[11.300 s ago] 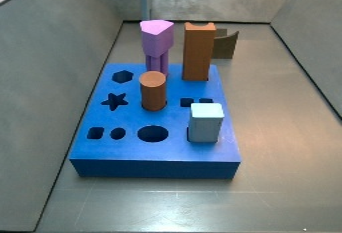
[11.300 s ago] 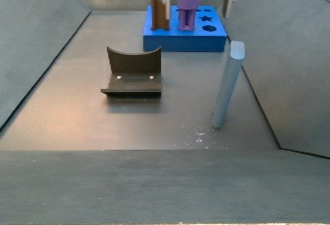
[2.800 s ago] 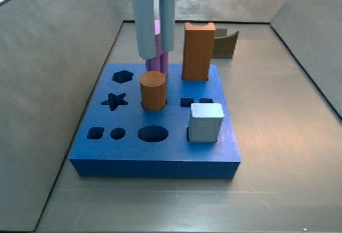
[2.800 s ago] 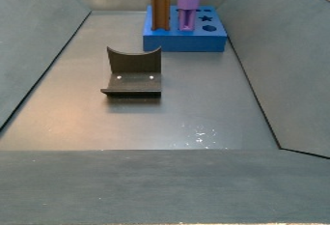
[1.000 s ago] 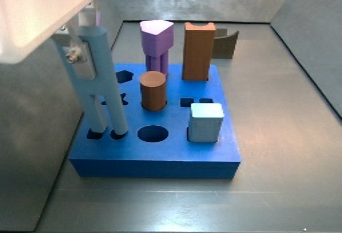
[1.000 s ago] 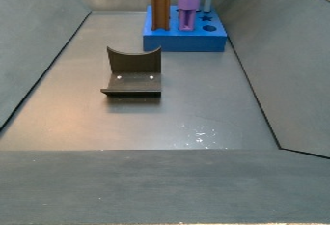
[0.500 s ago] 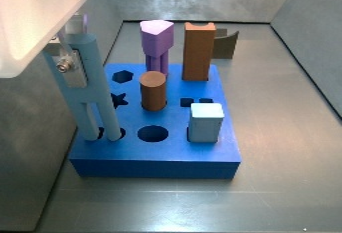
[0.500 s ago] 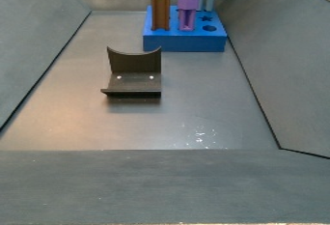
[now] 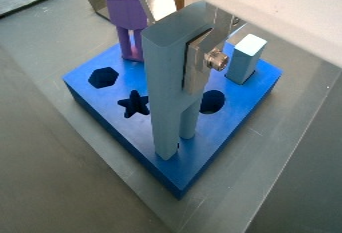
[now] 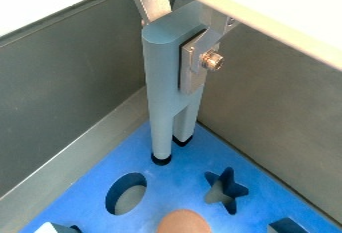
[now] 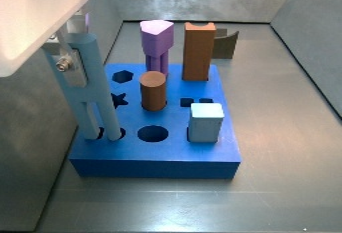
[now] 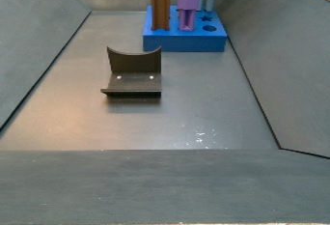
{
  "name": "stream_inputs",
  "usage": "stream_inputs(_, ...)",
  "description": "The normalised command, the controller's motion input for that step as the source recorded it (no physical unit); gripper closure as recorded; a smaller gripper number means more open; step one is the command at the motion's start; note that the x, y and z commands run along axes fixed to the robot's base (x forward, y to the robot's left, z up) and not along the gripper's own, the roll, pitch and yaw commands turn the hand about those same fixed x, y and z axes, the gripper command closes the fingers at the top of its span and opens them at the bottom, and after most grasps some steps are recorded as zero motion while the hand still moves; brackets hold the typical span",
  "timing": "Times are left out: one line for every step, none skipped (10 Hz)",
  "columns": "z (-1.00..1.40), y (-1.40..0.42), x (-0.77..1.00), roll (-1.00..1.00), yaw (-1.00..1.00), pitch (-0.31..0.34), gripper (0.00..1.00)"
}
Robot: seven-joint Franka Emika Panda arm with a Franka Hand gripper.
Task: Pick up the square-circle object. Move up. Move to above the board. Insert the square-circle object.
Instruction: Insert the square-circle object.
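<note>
My gripper (image 11: 72, 63) is shut on the square-circle object (image 11: 86, 89), a tall pale grey-blue two-column peg held upright. Its lower end meets the small paired holes near the front-left corner of the blue board (image 11: 174, 152). In both wrist views the silver fingers (image 9: 202, 59) (image 10: 199, 55) clamp the upper part of the peg (image 9: 171, 97) (image 10: 166, 92), and its foot touches the board (image 9: 100, 102) (image 10: 160, 187) near an edge. How deep it sits I cannot tell. In a side view the board (image 12: 187, 42) lies far back.
On the board stand a purple peg (image 11: 156, 45), a tall brown block (image 11: 198, 51), a brown cylinder (image 11: 152, 91) and a pale-blue cube (image 11: 205, 122). Open star (image 9: 132, 104), hexagon (image 9: 102, 76) and round (image 9: 211, 101) holes show. The fixture (image 12: 131, 71) stands on the grey floor.
Over the last second the gripper and peg shifted slightly left and settled over the front-left holes. In the last half second almost nothing moved.
</note>
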Motion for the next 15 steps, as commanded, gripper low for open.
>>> stream_inputs(-0.35,0.13,-0.06,0.0,0.0,0.091,1.0)
stream_inputs(-0.33,0.11,-0.01,0.03,0.0,0.026,1.0)
stream_inputs(-0.39,0.0,0.0,0.0,0.07,0.0,1.0)
stream_inputs(-0.44,-0.05,0.0,0.0,0.13,-0.059,1.0)
stream_inputs(-0.41,-0.11,0.02,0.0,0.16,-0.059,1.0)
stream_inputs(-0.35,-0.03,0.06,0.0,0.15,-0.02,1.0)
stream_inputs(-0.38,-0.07,0.1,0.0,0.18,-0.036,1.0)
stream_inputs(-0.4,-0.08,0.22,0.0,0.16,-0.037,1.0)
stream_inputs(-0.37,-0.03,0.31,0.0,0.04,-0.006,1.0)
stream_inputs(-0.36,-0.02,0.37,0.0,0.0,0.0,1.0)
stream_inputs(-0.38,0.0,0.16,0.0,0.0,0.0,1.0)
stream_inputs(-0.61,-0.05,0.07,0.1,0.0,0.0,1.0)
stream_inputs(-0.76,-0.09,0.1,0.14,0.0,0.017,1.0)
stream_inputs(-0.79,-0.11,0.09,0.15,0.0,0.014,1.0)
stream_inputs(-0.77,-0.12,0.09,0.15,0.0,0.019,1.0)
